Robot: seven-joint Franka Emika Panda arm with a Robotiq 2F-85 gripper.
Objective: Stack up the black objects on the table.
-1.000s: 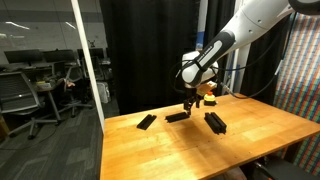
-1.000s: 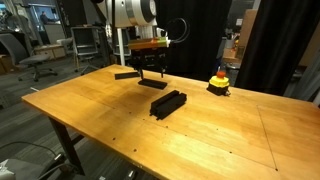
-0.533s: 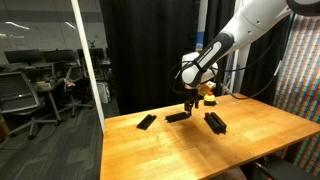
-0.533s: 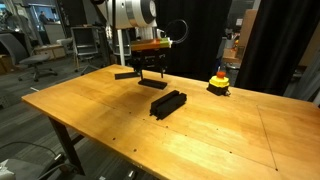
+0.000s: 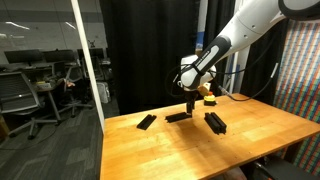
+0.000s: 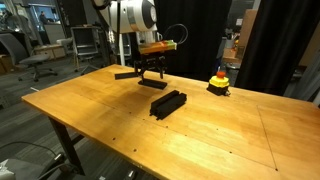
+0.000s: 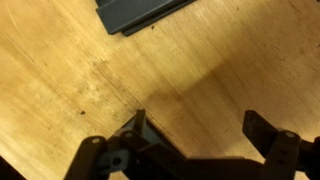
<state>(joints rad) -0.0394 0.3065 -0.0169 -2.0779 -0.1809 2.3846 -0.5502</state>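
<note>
Three black objects lie on the light-orange wooden table (image 6: 120, 130). In both exterior views there is a flat one at the far end (image 5: 146, 122) (image 6: 126, 74), a flat one in the middle (image 5: 179, 116) (image 6: 152, 84), and a thicker-looking one apart from them (image 5: 215, 122) (image 6: 168, 102). My gripper (image 5: 190, 106) (image 6: 151, 72) hovers just above the middle one, open and empty. In the wrist view my gripper (image 7: 200, 130) shows bare wood between its fingers, and one black object (image 7: 140, 12) lies at the top edge.
A small red-and-yellow object (image 6: 218, 81) (image 5: 209, 98) stands near the table's back edge. Black curtains hang behind the table. Office chairs (image 5: 15, 95) and a white post (image 5: 88, 70) stand off to the side.
The wrist has shifted very slightly above the middle black object. The black objects have not moved.
</note>
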